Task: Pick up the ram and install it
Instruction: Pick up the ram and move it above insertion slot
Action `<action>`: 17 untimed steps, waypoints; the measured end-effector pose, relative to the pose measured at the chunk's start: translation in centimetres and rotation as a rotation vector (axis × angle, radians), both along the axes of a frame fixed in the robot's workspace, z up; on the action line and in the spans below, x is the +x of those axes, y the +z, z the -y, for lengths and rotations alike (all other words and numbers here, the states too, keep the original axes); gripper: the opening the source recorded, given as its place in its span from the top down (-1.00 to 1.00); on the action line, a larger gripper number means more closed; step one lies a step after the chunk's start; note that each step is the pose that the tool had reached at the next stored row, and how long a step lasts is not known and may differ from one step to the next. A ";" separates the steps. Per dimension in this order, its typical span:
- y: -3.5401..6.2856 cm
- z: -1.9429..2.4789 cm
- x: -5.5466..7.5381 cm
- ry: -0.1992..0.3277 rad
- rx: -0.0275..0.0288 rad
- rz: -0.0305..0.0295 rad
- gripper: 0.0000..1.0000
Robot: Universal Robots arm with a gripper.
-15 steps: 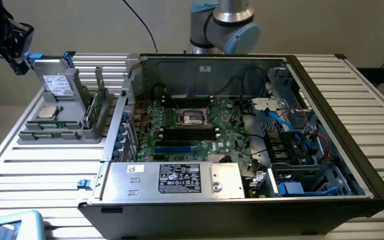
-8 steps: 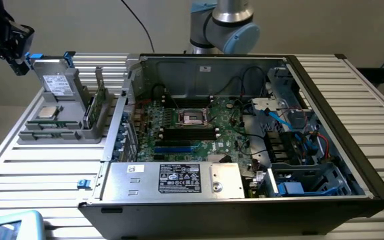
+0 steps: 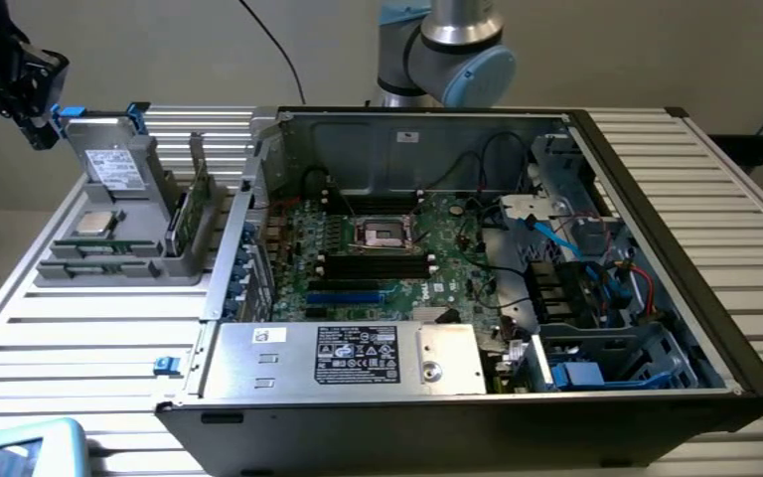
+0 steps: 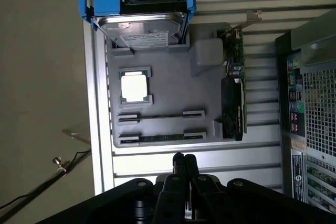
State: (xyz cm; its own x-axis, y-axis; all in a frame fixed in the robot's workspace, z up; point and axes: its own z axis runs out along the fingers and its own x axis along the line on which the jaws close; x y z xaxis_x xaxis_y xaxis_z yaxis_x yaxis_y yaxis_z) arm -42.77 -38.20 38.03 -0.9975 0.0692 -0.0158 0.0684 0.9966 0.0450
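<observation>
Ram (image 4: pixel 161 138) sits on edge in the tray (image 4: pixel 173 93) slot closest to the gripper (image 4: pixel 184 162). CPU (image 4: pixel 133 87) is further in and the drive (image 4: pixel 139 24) stands at the far end. Gripper fingers are pressed together and empty, just off the tray edge, not touching the ram. The open case (image 3: pixel 488 248) is on the exterior view's right.

The arm (image 3: pixel 459 25) is a silver tube with a pale blue round joint cap (image 3: pixel 481 75). Its pincer (image 4: pixel 184 157) is black, with 2 slim fingers (image 4: pixel 178 163).
</observation>
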 end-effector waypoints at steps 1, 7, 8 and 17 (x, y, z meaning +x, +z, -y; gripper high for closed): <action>0.00 0.00 0.0 0.000 0.0000 0.0000 0.78; 0.00 0.00 0.0 0.000 0.0001 0.0000 0.78; 0.00 0.00 0.0 0.000 0.0000 0.0000 0.78; -0.01 0.00 0.0 0.088 0.0001 0.0001 0.78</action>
State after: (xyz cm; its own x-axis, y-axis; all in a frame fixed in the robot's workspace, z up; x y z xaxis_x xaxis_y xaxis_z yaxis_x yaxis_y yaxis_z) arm -42.78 -38.20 38.02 -0.9997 -0.0190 -0.0159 -0.0197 0.9988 0.0451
